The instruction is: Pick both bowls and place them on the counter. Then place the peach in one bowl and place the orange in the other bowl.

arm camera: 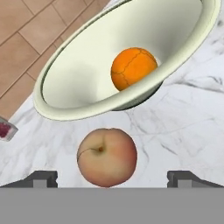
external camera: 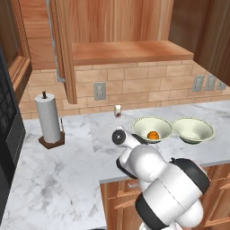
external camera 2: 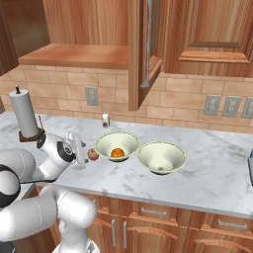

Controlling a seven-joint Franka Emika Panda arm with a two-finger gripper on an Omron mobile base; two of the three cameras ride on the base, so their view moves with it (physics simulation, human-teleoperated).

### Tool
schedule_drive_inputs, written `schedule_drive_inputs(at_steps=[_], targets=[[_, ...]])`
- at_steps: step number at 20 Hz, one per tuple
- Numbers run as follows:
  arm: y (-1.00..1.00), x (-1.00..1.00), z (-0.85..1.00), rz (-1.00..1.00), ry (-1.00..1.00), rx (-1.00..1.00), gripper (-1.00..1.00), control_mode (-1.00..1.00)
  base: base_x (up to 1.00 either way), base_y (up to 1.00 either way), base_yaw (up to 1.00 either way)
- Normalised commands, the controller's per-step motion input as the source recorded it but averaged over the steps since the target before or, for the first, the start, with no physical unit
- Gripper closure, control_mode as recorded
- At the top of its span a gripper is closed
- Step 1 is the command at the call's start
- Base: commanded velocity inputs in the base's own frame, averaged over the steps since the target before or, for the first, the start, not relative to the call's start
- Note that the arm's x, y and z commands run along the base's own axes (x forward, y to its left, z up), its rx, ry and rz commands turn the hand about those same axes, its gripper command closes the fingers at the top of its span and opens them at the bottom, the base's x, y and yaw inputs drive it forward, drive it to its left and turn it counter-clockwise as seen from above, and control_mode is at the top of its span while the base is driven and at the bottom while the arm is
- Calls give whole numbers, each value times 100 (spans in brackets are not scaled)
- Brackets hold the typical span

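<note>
While the orange [arm camera: 133, 68] sits inside the left-hand bowl [external camera 2: 117, 146], the peach [arm camera: 107, 156] rests on the white marble table [external camera 2: 207, 173] just left of that bowl's rim, outside it. From the hand view the jaws are spread wide, with one dark tip low at each side and the peach between them, touching neither; they grasp nothing. From the right base view the gripper [external camera 2: 79, 150] is held low over the table at the peach's left, with the fruit [external camera 2: 93, 154] showing just past it and close to the bowl's near-left edge. The second bowl [external camera 2: 161, 157] stands just beside the first on its right, their rims close together, and it holds no fruit. Both bowls stand upright on the marble, as the left base view also shows, with the orange [external camera: 153, 134] in the nearer one [external camera: 152, 128] and the other bowl [external camera: 193, 130] to its right. A small jar with a white lid [external camera 2: 105, 120] stands near the brick wall behind the bowls, and a paper towel roll [external camera: 48, 119] on a wooden stand is well apart on the left.
</note>
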Motion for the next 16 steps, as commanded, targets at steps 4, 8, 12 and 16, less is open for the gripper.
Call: schedule_drive_inputs(at_steps=[4, 8, 12, 16], targets=[[-5, 24, -15, 0, 4, 0, -100, -100, 0, 0, 0], [-11, 12, -12, 0, 2, 0, -100, -100, 0, 0, 0], [-11, 9, -18, 0, 3, 0, -100, -100, 0, 0, 0], [0, 1, -23, 0, 4, 0, -100, -100, 0, 0, 0]])
